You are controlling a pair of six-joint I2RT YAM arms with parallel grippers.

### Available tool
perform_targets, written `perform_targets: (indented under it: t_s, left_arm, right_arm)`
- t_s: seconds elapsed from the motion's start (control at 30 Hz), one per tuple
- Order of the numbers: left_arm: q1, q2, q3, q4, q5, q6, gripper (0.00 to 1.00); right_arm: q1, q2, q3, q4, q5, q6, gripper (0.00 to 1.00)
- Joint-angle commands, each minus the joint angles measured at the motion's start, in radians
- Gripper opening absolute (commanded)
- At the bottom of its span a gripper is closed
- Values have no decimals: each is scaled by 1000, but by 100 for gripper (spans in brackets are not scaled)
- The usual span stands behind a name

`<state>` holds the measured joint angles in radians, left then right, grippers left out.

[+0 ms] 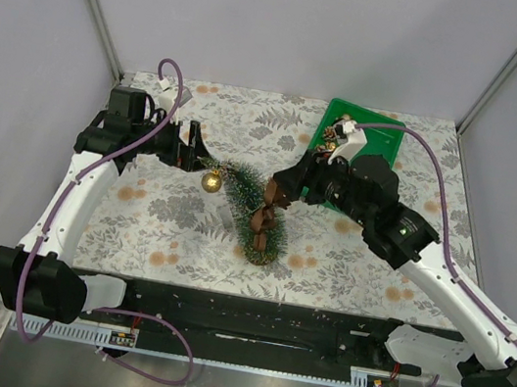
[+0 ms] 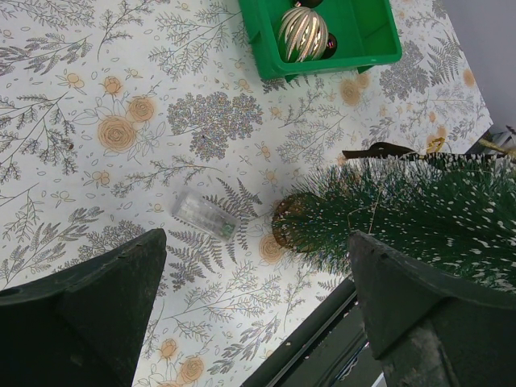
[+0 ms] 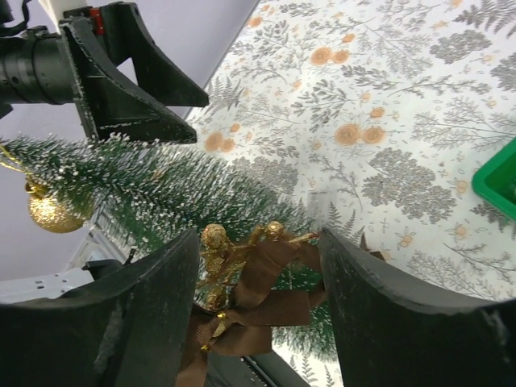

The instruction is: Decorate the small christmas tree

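1. floral-printed tabletop (image 1: 164, 222), plain pale walls (image 1: 297, 21) stood around
2. small christmas tree (image 1: 246, 206) stood tilted mid-tabletop between both grippers
3. left gripper (image 1: 196, 148) spread wide; right gripper (image 1: 273, 194) spread around brown bow (image 3: 262, 294)

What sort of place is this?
Probably a robot test booth: plain grey walls enclose a floral-covered table, with a left arm and right arm bolted at its near edge.

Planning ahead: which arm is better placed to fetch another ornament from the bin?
Likely right: right tool, open at the bow, sits nearer the green bin; left tool sits farther, at the tree.
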<state>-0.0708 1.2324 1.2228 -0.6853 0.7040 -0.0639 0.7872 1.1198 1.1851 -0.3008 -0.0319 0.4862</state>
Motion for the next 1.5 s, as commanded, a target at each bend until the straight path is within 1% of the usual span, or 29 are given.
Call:
perform_targets:
  t_s: [0.0,0.07,0.17,0.3,0.37,0.47,0.57,0.67,0.83,0.97,1.0,1.2,1.33,1.47]
  left_arm:
    - [-3,-7,27,50,0,4,99]
    - [-3,-8,24,50,-1,6,99]
    - [-4,-10,24,50,-6,9,99]
    - [-3,-10,26,50,-11,13,99]
    - [-3,-10,26,50,-12,16,99]
    - [-3,-7,26,50,-11,18,99]
    - [-4,-4,29,50,-11,15,99]
    - [-4,-1,32,50,-11,15,99]
    - [-4,1,35,50,-15,13,99]
    - [-4,6,41,50,-9,7,99]
    - [-4,9,46,50,-11,7,99]
    - [-17,19,58,52,-8,1,99]
    - [-43,36,72,50,-20,3,99]
    - [-60,42,80,52,-26,3,99]
  right_arm:
    - [9,-32,51,-32,76,-46,71]
    - [9,-38,60,-43,90,-60,74]
    - [9,-49,70,-58,115,-72,76]
    - [9,-81,70,-74,132,-74,72]
    - [10,-106,56,-77,101,-63,67]
    - [9,-143,12,-72,35,-28,56]
    - [10,-158,-25,-67,-49,9,47]
    - [21,-160,-59,-52,-103,37,41]
    - [66,-178,-108,-32,-140,49,27]
    - [115,-193,-165,22,-137,60,15]
    - [130,-184,-171,29,-132,63,13]
    - [236,-88,-160,86,-56,52,12]
    - [256,-46,-153,109,-22,49,12]
    - [265,-49,-159,106,26,51,13]
